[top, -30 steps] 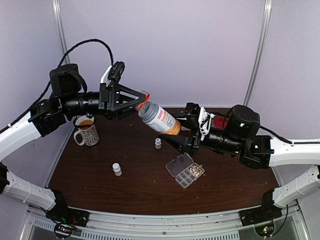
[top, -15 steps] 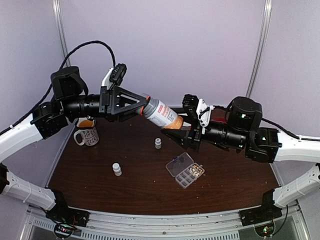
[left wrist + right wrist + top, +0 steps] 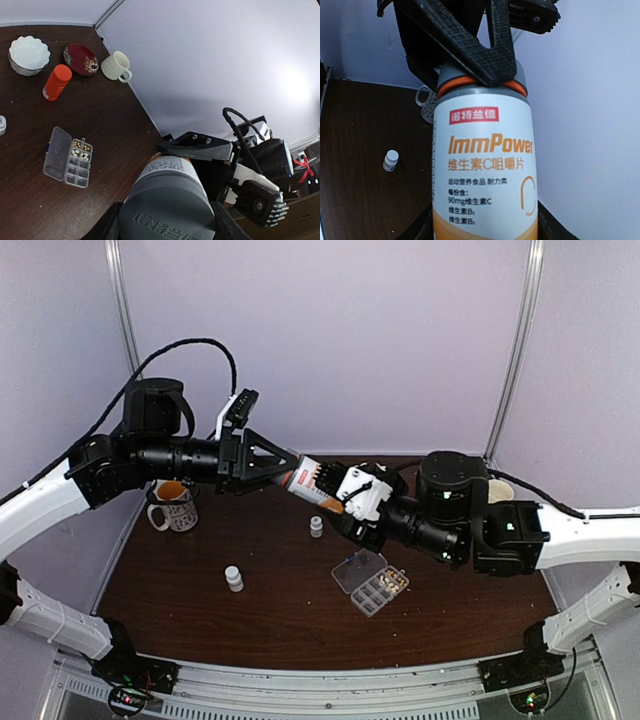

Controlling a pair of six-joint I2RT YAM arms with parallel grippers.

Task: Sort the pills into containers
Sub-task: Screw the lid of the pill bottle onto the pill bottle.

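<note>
A grey-capped labelled bottle (image 3: 312,480) hangs tilted in the air between both arms. My left gripper (image 3: 287,473) is shut on its grey cap (image 3: 167,212), with a finger on each side. My right gripper (image 3: 345,504) is shut on the bottle's white and orange body (image 3: 485,165), and the left fingers (image 3: 492,60) clamp the cap above it. The clear pill box (image 3: 370,580) lies open on the table below, also in the left wrist view (image 3: 67,157). Tiny pale pills (image 3: 80,149) fill a few of its cells.
Two small white bottles (image 3: 316,526) (image 3: 234,578) stand on the dark table. A patterned mug (image 3: 175,506) stands at the left edge. The left wrist view shows a white bowl (image 3: 29,52), a red dish (image 3: 80,59), a cream mug (image 3: 116,66) and an orange bottle (image 3: 56,82).
My left gripper's fingers have stayed closed on the cap. My right wrist has rolled and moved left, and the bottle now sits a little lower.
</note>
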